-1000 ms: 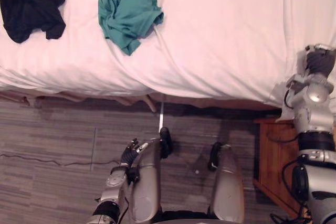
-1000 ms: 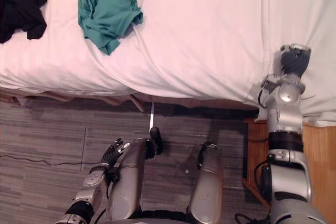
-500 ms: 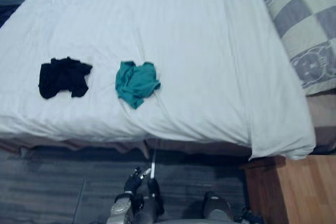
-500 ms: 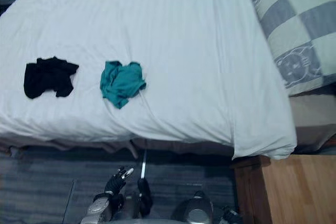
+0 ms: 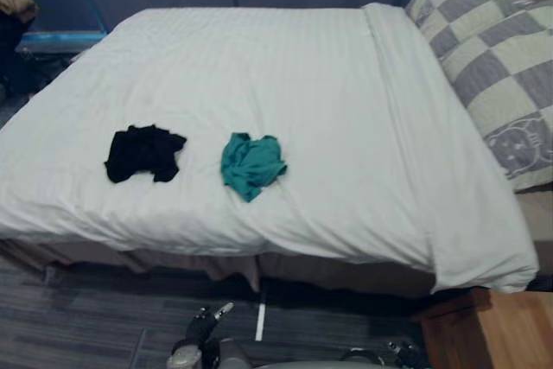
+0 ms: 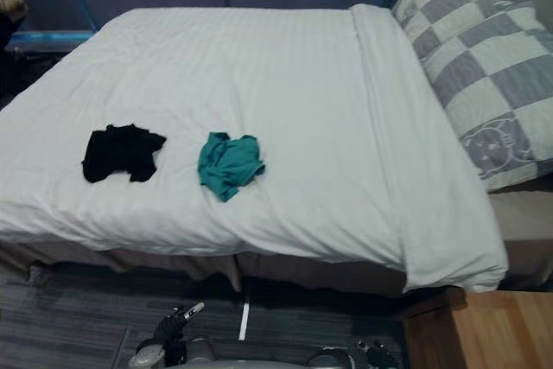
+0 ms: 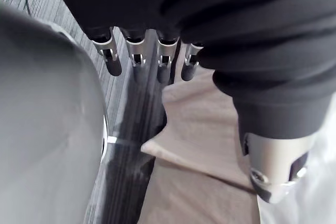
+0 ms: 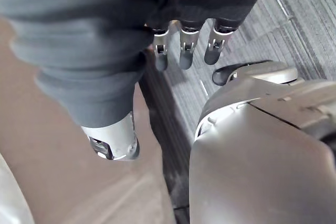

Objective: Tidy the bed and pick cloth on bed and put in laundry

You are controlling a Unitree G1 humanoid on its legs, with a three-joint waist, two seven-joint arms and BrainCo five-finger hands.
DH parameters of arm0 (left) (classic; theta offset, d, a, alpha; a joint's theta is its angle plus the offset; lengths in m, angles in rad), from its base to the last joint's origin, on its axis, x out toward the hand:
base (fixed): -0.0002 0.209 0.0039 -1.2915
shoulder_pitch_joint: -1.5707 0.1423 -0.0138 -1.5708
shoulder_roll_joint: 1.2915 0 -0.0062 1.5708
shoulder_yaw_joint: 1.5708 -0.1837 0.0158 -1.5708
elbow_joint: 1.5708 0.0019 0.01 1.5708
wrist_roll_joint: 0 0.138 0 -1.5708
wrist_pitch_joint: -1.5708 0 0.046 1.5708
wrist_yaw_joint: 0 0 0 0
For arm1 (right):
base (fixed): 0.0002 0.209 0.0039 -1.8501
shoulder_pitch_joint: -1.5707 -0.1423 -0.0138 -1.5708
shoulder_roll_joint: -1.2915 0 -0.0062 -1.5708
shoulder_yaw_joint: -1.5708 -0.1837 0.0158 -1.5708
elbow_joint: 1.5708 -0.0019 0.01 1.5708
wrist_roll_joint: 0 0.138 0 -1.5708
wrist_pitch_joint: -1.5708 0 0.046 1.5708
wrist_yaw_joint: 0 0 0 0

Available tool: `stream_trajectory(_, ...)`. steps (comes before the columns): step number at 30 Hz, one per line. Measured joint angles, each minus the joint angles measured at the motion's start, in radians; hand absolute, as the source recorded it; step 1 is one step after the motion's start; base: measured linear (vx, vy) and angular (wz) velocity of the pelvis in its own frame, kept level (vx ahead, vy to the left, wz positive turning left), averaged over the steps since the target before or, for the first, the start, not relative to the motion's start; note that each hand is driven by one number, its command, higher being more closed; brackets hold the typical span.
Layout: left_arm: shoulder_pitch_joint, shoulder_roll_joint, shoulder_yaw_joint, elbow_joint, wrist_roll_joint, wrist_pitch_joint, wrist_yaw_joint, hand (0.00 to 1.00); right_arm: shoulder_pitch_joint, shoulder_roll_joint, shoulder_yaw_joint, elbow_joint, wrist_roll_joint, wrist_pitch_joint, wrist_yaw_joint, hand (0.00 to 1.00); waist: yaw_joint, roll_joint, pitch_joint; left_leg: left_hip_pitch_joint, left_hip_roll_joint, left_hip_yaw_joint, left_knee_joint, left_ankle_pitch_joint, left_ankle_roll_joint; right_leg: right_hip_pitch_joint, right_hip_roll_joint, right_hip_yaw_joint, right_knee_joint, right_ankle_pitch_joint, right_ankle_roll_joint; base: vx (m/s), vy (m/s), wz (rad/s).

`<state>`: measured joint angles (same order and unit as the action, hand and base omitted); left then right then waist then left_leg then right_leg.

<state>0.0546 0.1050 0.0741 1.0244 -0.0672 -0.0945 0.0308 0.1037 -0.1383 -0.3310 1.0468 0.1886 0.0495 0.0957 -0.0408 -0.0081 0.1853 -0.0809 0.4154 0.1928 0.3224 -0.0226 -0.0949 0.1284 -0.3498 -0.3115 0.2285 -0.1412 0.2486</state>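
A white striped duvet (image 5: pixel 285 84) covers the bed smoothly, with one long fold running down its right side. Two crumpled cloths lie on it near the front edge. The black cloth (image 5: pixel 143 152) is to the left and the teal cloth (image 5: pixel 251 162) just right of it, a strip of bare duvet between them.

At the head of the bed, on the right, leans a grey-and-cream checked pillow (image 5: pixel 497 58). One of its grey squares carries a small line-drawn cat-like face, and any lettering on it is too small to read.

A wooden bedside cabinet (image 5: pixel 492 334) stands at the bed's front right corner on grey striped carpet (image 5: pixel 78 317).

The left hand (image 7: pixel 135 53) hangs low in front of the bed, fingers straight and relaxed, empty. The right hand (image 8: pixel 188 40) hangs likewise over the carpet, fingers loose, grasping nothing.
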Motion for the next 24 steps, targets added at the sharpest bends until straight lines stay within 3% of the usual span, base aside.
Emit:
stream_trajectory(1, 0.004, -0.009, -0.013, 0.011, 0.0, 0.001, 0.001, 0.0, -0.004, -0.021, 0.015, -0.004, -0.001, 0.0, 0.0, 0.0, -0.003, 0.022, -0.002, 0.041, -0.002, 0.015, -0.019, -0.001, -0.008, 0.004, -0.017, 0.021, 0.002, 0.001, 0.004, 0.03, 0.713, -0.44)
stream_trajectory(2, 0.002, 0.007, -0.02, 0.011, -0.004, 0.003, 0.008, 0.0, -0.015, -0.002, 0.03, 0.011, -0.002, 0.005, -0.005, 0.0, -0.001, -0.008, 0.004, 0.06, -0.053, 0.068, 0.016, -0.063, -0.134, 0.003, -0.095, 0.056, 0.0, 0.026, 0.014, 0.03, 0.61, -0.48)
stream_trajectory(3, -0.002, 0.027, -0.024, 0.009, -0.002, 0.004, 0.017, 0.0, -0.024, 0.023, 0.056, 0.015, -0.003, 0.015, 0.0, 0.0, 0.003, -0.031, -0.002, 0.061, -0.074, 0.094, 0.036, -0.087, -0.14, -0.013, -0.115, 0.056, -0.006, 0.092, -0.014, -0.01, 0.697, -0.83)
stream_trajectory(4, 0.004, 0.048, -0.018, 0.01, -0.002, 0.006, 0.018, 0.0, -0.045, 0.03, 0.085, 0.027, -0.025, 0.016, -0.032, 0.0, 0.01, -0.037, -0.003, 0.065, -0.067, 0.154, 0.046, -0.115, -0.117, -0.053, -0.119, 0.025, -0.017, 0.2, -0.12, -0.04, 0.384, -0.84)
stream_trajectory(5, 0.016, 0.052, -0.01, 0.008, -0.001, 0.003, 0.017, 0.0, -0.059, 0.022, 0.101, 0.028, -0.03, 0.017, -0.023, 0.0, 0.019, -0.037, -0.004, 0.078, -0.061, 0.181, 0.035, -0.116, -0.112, -0.072, -0.122, -0.012, 0.004, 0.211, -0.166, -0.03, 0.465, -1.2)
stream_trajectory(6, 0.018, 0.061, -0.006, 0.007, 0.0, 0.005, 0.016, 0.0, -0.064, 0.01, 0.136, 0.029, -0.056, 0.017, 0.007, 0.0, 0.028, -0.04, -0.002, 0.115, -0.067, 0.231, -0.005, -0.1, -0.105, -0.132, -0.101, -0.101, 0.127, 0.169, -0.18, 0.01, 0.384, -1.01)
stream_trajectory(7, 0.022, 0.068, -0.028, 0.008, 0.0, 0.015, 0.013, 0.0, -0.063, 0.017, 0.16, 0.029, -0.084, 0.016, 0.037, 0.0, 0.021, -0.034, -0.002, 0.144, -0.065, 0.251, -0.062, -0.074, -0.096, -0.142, 0.002, -0.105, 0.16, 0.084, -0.095, 0.03, 0.336, -0.77)
stream_trajectory(8, 0.022, 0.07, -0.043, 0.008, 0.0, 0.019, 0.01, 0.0, -0.06, 0.024, 0.171, 0.029, -0.09, 0.014, 0.049, 0.0, 0.014, -0.031, -0.003, 0.149, -0.066, 0.252, -0.088, -0.061, -0.091, -0.139, 0.06, -0.093, 0.155, 0.043, -0.077, 0.05, 0.205, -0.04)
stream_trajectory(9, 0.006, 0.06, -0.076, 0.008, 0.0, 0.024, -0.004, 0.0, -0.06, 0.017, 0.195, 0.023, -0.101, 0.002, 0.082, 0.0, -0.004, -0.022, 0.0, 0.153, -0.082, 0.245, -0.159, -0.014, -0.078, -0.132, 0.198, -0.044, 0.08, -0.04, -0.115, 0.07, 0.133, 0.54)
stream_trajectory(10, -0.021, 0.042, -0.085, 0.007, 0.0, 0.028, -0.011, 0.0, -0.058, 0.012, 0.211, 0.008, -0.102, -0.007, 0.09, 0.0, -0.024, 0.002, 0.011, 0.134, -0.109, 0.218, -0.209, 0.022, -0.059, -0.088, 0.281, 0.05, -0.042, -0.015, -0.166, 0.07, 0.093, 0.8)
stream_trajectory(11, -0.031, 0.026, -0.089, 0.004, 0.001, 0.029, -0.011, 0.0, -0.057, 0.009, 0.215, 0.005, -0.103, -0.013, 0.09, 0.0, -0.031, -0.002, 0.01, 0.126, -0.127, 0.196, -0.23, 0.04, -0.05, -0.072, 0.288, 0.07, -0.082, 0.016, -0.182, 0.08, 0.129, 0.86)
stream_trajectory(12, -0.033, -0.008, -0.095, -0.009, 0.011, 0.022, -0.011, 0.0, -0.06, -0.006, 0.222, 0.001, -0.101, -0.037, 0.097, 0.0, -0.029, 0.023, 0.026, 0.126, -0.16, 0.171, -0.267, 0.063, -0.024, -0.075, 0.269, 0.075, -0.078, 0.02, -0.18, 0.06, 0.089, 0.6)
stream_trajectory(14, -0.024, -0.02, -0.094, -0.012, 0.054, 0.018, -0.007, 0.0, -0.065, -0.02, 0.234, -0.017, -0.081, -0.064, 0.104, 0.0, -0.027, 0.043, 0.035, 0.124, -0.177, 0.167, -0.261, 0.07, -0.014, -0.089, 0.249, 0.093, -0.033, -0.007, -0.18, 0.05, 0.083, 0.49)
stream_trajectory(15, -0.025, -0.005, -0.092, -0.012, 0.062, 0.013, 0.002, 0.0, -0.068, -0.013, 0.25, -0.036, -0.058, -0.085, 0.104, 0.0, -0.028, 0.031, 0.034, 0.069, -0.191, 0.168, -0.178, 0.07, -0.013, -0.092, 0.223, 0.093, -0.026, -0.053, -0.179, -0.01, 0.019, 0.64)
stream_trajectory(16, -0.029, -0.003, -0.092, -0.014, 0.059, 0.008, 0.011, 0.0, -0.07, -0.006, 0.258, -0.042, -0.049, -0.089, 0.106, 0.0, -0.027, 0.03, 0.038, 0.038, -0.187, 0.165, -0.118, 0.065, -0.01, -0.088, 0.214, 0.09, -0.022, -0.058, -0.178, -0.04, -0.018, 0.69)
stream_trajectory(17, -0.034, -0.004, -0.064, -0.024, 0.048, 0.0, 0.017, 0.0, -0.079, 0.004, 0.265, -0.043, -0.049, -0.086, 0.101, 0.0, -0.019, 0.028, 0.049, -0.031, -0.159, 0.156, 0.046, 0.065, -0.01, -0.066, 0.203, 0.075, -0.019, -0.059, -0.176, -0.05, -0.034, 0.34)
stream_trajectory(19, -0.004, -0.025, -0.022, -0.064, 0.035, -0.029, 0.014, 0.0, -0.08, 0.014, 0.301, -0.044, -0.05, -0.074, 0.073, 0.0, 0.008, 0.056, 0.061, -0.13, -0.053, 0.135, 0.369, 0.089, 0.002, 0.012, 0.215, 0.073, -0.02, -0.067, -0.181, -0.02, 0.019, -0.12)
stream_trajectory(20, -0.001, -0.027, -0.024, -0.061, 0.045, -0.042, 0.014, 0.0, -0.082, 0.018, 0.297, -0.042, -0.049, -0.071, 0.065, 0.0, 0.007, 0.062, 0.06, -0.13, -0.038, 0.14, 0.393, 0.077, 0.004, 0.03, 0.21, 0.077, -0.02, -0.067, -0.179, 0.04, 0.083, -0.49)
stream_trajectory(21, 0.006, -0.029, -0.034, -0.057, 0.07, -0.051, 0.01, 0.0, -0.088, 0.019, 0.287, -0.037, -0.04, -0.07, 0.055, 0.0, 0.001, 0.07, 0.055, -0.093, -0.036, 0.165, 0.345, 0.074, 0.009, 0.041, 0.2, 0.094, -0.021, -0.065, -0.174, 0.05, 0.092, -0.75)
stream_trajectory(22, 0.007, -0.036, -0.036, -0.041, 0.082, -0.068, 0.002, 0.0, -0.097, 0.021, 0.266, -0.032, -0.032, -0.071, 0.044, 0.0, -0.01, 0.077, 0.053, -0.041, -0.044, 0.182, 0.189, 0.099, 0.035, 0.027, 0.188, 0.127, -0.019, -0.06, -0.161, 0.04, 0.12, -0.7)
stream_trajectory(24, 0.001, -0.04, -0.035, -0.014, 0.081, -0.072, -0.013, 0.0, -0.095, 0.023, 0.236, -0.03, -0.033, -0.07, 0.034, 0.0, -0.013, 0.068, 0.045, -0.021, -0.046, 0.171, 0.068, 0.114, 0.06, -0.015, 0.156, 0.169, -0.009, -0.05, -0.143, 0.07, 0.237, -0.74)
